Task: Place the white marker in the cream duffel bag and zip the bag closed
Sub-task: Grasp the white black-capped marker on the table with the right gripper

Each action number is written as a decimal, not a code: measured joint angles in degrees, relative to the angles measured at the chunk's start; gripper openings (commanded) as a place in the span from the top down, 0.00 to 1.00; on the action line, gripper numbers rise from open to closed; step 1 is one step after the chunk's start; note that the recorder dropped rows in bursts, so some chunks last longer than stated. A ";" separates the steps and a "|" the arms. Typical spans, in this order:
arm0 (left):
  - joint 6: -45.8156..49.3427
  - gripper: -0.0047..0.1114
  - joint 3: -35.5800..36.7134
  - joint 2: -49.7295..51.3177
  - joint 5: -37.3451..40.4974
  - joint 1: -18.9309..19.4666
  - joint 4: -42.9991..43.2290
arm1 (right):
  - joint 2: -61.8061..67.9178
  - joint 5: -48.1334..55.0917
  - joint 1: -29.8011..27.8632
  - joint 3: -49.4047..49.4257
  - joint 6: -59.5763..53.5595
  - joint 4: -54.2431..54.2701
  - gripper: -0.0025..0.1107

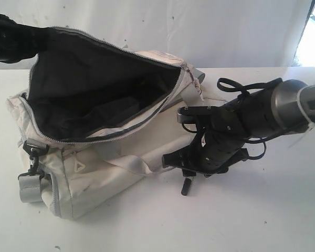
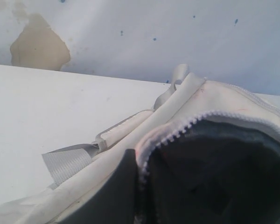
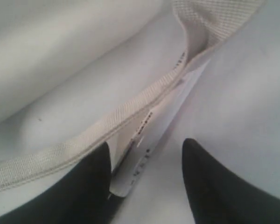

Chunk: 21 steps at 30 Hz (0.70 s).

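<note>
Zero steps done: the white marker (image 3: 151, 135) lies outside the cream duffel bag (image 1: 94, 173), by a strap (image 3: 84, 137)
Your left gripper (image 2: 135, 172) pinches the bag's rim, mouth gaping; your right gripper (image 3: 147, 144) straddles the marker, fingers apart, unclamped. Grasp, drop-in and zipping remain

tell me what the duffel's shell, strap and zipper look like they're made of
cream duffel bag: soft woven fabric, matte, creased and smudged, likely canvas or nylon.
strap: grey webbing, visible ribbed weave.
zipper: pale coil teeth, probably plastic.
</note>
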 measured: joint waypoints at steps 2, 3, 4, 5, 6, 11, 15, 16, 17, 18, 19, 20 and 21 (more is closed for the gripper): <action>0.00 0.96 0.00 0.00 0.00 0.00 0.00 | 0.80 -1.20 0.00 0.00 0.07 -0.22 0.58; 0.00 0.96 0.00 0.00 0.00 0.00 0.00 | 1.04 -1.50 0.00 -0.09 0.07 -0.55 0.59; 0.00 0.96 0.00 0.00 0.00 0.00 0.00 | 1.38 -1.87 0.00 -0.35 0.07 -0.92 0.60; 0.00 0.96 0.00 0.00 0.00 0.00 0.00 | 1.66 -2.13 0.00 -0.47 0.11 -1.57 0.61; 0.00 0.96 0.00 0.00 0.00 0.00 0.00 | 1.77 -2.34 0.00 -0.47 0.11 -2.18 0.62; 0.00 0.96 0.00 0.00 0.00 0.00 0.00 | 1.93 -1.31 0.09 -0.58 0.11 -5.41 0.71; 0.00 0.96 0.00 0.00 0.00 0.00 0.00 | 2.01 1.39 0.09 -0.96 0.11 -7.56 0.80; 0.00 0.96 0.00 0.00 0.00 0.00 0.00 | 2.01 2.28 0.09 -1.04 0.21 -7.90 0.85; 0.00 0.96 0.00 0.00 0.00 0.00 0.00 | 2.01 3.13 0.09 -1.09 0.34 -8.01 0.91; 0.00 0.96 0.00 0.00 0.00 0.00 0.00 | 2.01 3.78 0.09 -1.09 0.34 -8.16 0.95; 0.00 0.96 0.00 0.00 0.00 0.00 0.00 | 1.91 4.39 0.09 -1.19 0.34 -8.26 0.98; 0.00 0.96 0.00 0.00 0.00 0.00 0.00 | 1.91 4.86 0.09 -1.19 0.34 -8.37 0.98; 0.00 0.96 0.00 0.00 0.00 0.00 0.00 | 1.91 5.44 0.09 -1.19 0.34 -8.38 0.98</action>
